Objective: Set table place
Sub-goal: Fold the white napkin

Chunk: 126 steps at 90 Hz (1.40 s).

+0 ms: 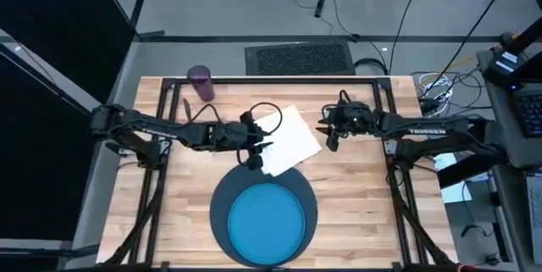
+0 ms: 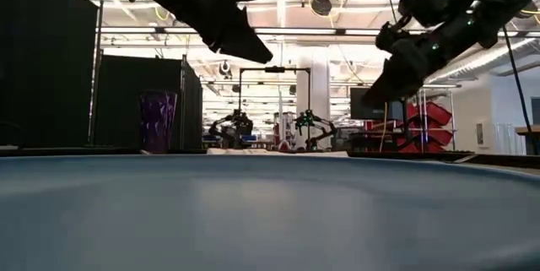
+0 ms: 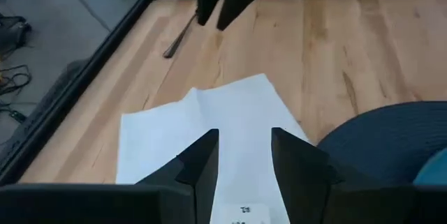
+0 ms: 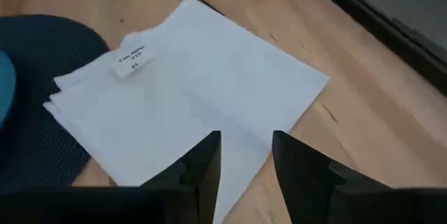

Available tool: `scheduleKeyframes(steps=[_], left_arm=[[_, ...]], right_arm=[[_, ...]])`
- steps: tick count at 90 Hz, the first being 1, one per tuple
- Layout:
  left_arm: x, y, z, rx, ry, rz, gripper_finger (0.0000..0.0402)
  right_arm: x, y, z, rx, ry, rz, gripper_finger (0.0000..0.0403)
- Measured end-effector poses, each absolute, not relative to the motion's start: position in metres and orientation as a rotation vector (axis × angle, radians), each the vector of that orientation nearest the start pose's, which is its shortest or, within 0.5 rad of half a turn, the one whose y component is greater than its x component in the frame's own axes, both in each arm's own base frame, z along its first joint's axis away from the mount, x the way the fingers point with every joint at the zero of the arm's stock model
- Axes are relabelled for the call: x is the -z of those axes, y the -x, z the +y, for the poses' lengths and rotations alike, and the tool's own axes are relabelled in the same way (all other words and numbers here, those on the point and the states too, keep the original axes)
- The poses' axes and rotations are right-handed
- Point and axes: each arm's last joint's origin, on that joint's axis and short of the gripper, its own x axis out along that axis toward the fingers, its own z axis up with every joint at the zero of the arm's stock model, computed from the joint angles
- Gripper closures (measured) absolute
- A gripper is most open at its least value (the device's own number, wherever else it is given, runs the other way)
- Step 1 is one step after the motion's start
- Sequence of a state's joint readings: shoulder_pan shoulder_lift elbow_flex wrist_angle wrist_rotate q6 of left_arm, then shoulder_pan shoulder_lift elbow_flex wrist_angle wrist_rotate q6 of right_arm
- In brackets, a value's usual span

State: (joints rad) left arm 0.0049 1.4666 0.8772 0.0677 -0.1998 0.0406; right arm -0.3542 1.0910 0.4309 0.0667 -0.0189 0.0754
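Note:
A white napkin [image 1: 286, 141] lies flat on the table [image 1: 364, 213], folded in layers, with a small tag [image 4: 134, 58]. Its near corner overlaps the dark round mat [image 1: 222, 200], which carries the blue plate [image 1: 267, 221]. My left gripper [image 1: 258, 145] hovers open above the napkin's left part [image 3: 209, 123], clear of it. My right gripper [image 1: 329, 136] hangs open over the napkin's right edge [image 4: 293, 105], also raised. The low view shows both grippers, left [image 2: 245, 47] and right [image 2: 380, 94], up in the air. A purple cup [image 1: 200, 81] stands upright at the far left.
A metal utensil [image 3: 178, 39] lies on the wood beyond the napkin, near the table's black frame bar [image 3: 105, 49]. Bare wood stretches to the right of the mat [image 1: 373, 221] and to its left [image 1: 169, 213].

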Motion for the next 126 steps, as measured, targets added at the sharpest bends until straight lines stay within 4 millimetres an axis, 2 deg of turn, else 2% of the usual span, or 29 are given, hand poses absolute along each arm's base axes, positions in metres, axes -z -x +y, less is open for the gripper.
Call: scheduleKeyframes(steps=[34,43,69,98,126], left_arm=[[-0.205,-0.324,0.019,-0.183,-0.072,0.613,0.0285],[-0.203,-0.324,0.020,-0.184,-0.072,0.618,0.0285],[-0.205,-0.326,0.019,-0.179,-0.068,0.587,0.0285],[-0.205,-0.326,0.019,-0.178,-0.067,0.587,0.0285],[-0.205,-0.326,0.019,-0.179,-0.062,0.587,0.0285]], right_arm=[[-0.140,-0.207,-0.076,0.378,-0.308,0.767,0.0287],[-0.134,-0.209,-0.077,0.381,-0.317,0.786,0.0287],[-0.125,-0.212,-0.076,0.346,-0.372,0.811,0.0289],[-0.124,-0.213,-0.075,0.342,-0.396,0.807,0.0335],[-0.124,-0.215,-0.070,0.314,-0.420,0.810,0.0341]])
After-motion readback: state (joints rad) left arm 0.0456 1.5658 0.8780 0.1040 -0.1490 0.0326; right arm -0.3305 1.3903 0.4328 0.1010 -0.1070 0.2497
